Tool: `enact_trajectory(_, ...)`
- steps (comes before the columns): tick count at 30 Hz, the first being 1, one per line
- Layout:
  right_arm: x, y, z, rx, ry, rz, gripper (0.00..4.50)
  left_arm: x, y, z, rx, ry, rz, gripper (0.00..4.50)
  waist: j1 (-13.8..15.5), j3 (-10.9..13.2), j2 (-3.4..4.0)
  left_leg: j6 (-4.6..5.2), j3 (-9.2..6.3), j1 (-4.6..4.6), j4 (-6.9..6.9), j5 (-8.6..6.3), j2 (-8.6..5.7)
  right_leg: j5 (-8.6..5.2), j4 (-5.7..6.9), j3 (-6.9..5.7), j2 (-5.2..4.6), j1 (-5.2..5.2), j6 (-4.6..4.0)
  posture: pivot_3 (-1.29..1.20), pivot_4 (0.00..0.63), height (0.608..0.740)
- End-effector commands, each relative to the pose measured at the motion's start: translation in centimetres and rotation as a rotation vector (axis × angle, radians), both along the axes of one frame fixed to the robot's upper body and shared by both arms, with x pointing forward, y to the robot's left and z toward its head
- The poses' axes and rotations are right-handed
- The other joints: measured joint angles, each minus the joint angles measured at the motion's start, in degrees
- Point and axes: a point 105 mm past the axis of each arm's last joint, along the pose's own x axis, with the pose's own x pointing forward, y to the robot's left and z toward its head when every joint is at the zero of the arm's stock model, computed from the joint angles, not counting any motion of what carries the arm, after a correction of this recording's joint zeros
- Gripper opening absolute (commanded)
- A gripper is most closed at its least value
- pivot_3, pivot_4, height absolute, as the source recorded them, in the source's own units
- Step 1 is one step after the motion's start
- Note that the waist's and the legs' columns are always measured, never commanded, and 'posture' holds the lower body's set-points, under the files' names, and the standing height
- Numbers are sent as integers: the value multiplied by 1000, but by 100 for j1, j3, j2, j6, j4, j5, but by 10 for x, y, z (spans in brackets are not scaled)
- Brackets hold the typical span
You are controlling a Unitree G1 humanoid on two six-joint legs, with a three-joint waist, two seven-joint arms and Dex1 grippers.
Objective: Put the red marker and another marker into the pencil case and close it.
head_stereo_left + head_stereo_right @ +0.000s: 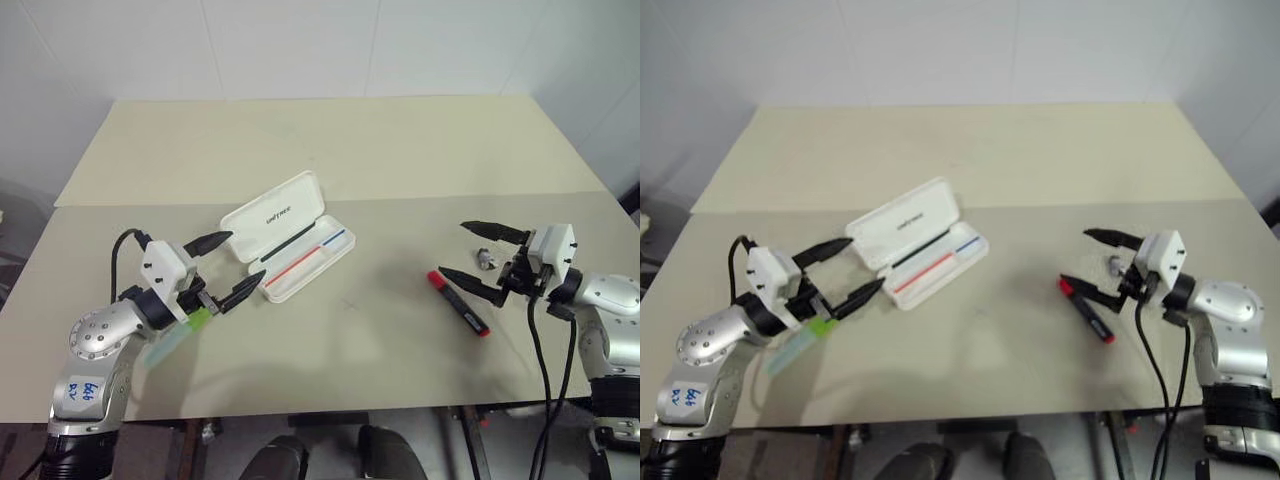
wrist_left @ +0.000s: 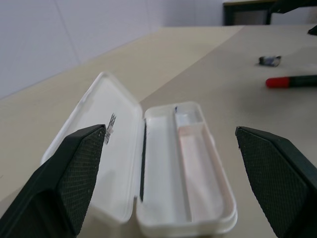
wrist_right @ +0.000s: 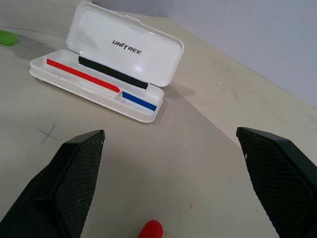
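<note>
Two tools are seen low over the beige worktop (image 1: 400, 160), both spread wide and holding nothing. Left tool (image 1: 226, 267) is held at the near left, fingers pointed toward the pencil case (image 1: 289, 236). Green marker (image 1: 178, 336) is seen lying on the worktop just beneath the left wrist, partly hidden by it; lime cap (image 1: 199, 319) is turned toward the case, pale mint barrel toward the near edge. Contact between marker and tool cannot be told.

Right tool (image 1: 478, 254) is held at the near right, fingers pointed leftward. Red marker (image 1: 459, 303) is laid flat on the worktop just beside the lower finger, red cap toward the case, black barrel angled to the near right with a small red end. It is not gripped. Small dark-and-silver object (image 1: 485, 260) is seen resting near the right tool's fingers, on the worktop.

Pencil case is placed farther back, left of centre, well apart from the red marker. It is open, lid tilted back with black lettering shown, tray facing up with a red stripe and a blue stripe inside; no marker is seen in it. Faint pencilled cross (image 3: 48, 133) is marked on the worktop between case and red marker.
</note>
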Motion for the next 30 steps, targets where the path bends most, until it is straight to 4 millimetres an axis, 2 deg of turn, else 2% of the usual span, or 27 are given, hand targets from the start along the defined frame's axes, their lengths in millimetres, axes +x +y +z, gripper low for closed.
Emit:
enact_trajectory(1, -4, 2, 14, 38, -59, -14, 4500, -5, -3, 5, 2, -9, -52, 4494, -13, 0, 0, 0, 1, 0, 0, 0, 1, 0, 0, 0, 0, 0, 0, 0, 150, 740)
enact_trajectory(13, -10, 21, 9, 71, -64, 8, 4500, -5, -10, 3, 36, 34, -130, 4494, 1, 0, 0, -1, 1, 1, 2, -1, 3, 2, -1, 0, 3, 1, 1, 0, 150, 740)
enact_trajectory(16, -7, 29, 5, 82, -61, 29, 4500, -6, -11, -1, 46, 63, -149, 3835, -16, 0, 0, -2, 0, 1, 0, -1, 7, 2, 0, -1, 5, 0, 0, 0, 150, 740)
enact_trajectory(18, -5, 33, 4, 93, -60, 40, 4500, -4, -16, -6, 62, 86, -163, 3174, -21, 0, 0, -2, 1, 1, 0, -1, 6, 2, 0, -1, 5, 0, 0, 0, 150, 740)
enact_trajectory(23, -11, 46, 4, 93, -59, 89, 4500, -2, -31, -13, 76, 133, -212, 3174, -15, 0, 0, -2, 0, 1, 2, -1, 5, 3, 0, 0, 5, 1, 0, 0, 150, 740)
enact_trajectory(26, -12, 45, 4, 91, -57, 93, 4500, 9, -51, -28, 99, 189, -202, 3174, 22, 0, 0, -2, -2, 1, 3, -1, 5, 3, 1, -2, 7, 1, 0, 0, 150, 740)
enact_trajectory(30, -16, 52, 6, 99, -63, 106, 4500, 17, -57, -42, 131, 236, -152, 3174, 16, 0, 0, -2, 0, 1, 1, -1, 5, 6, 2, 1, 8, -1, 2, 0, 150, 740)
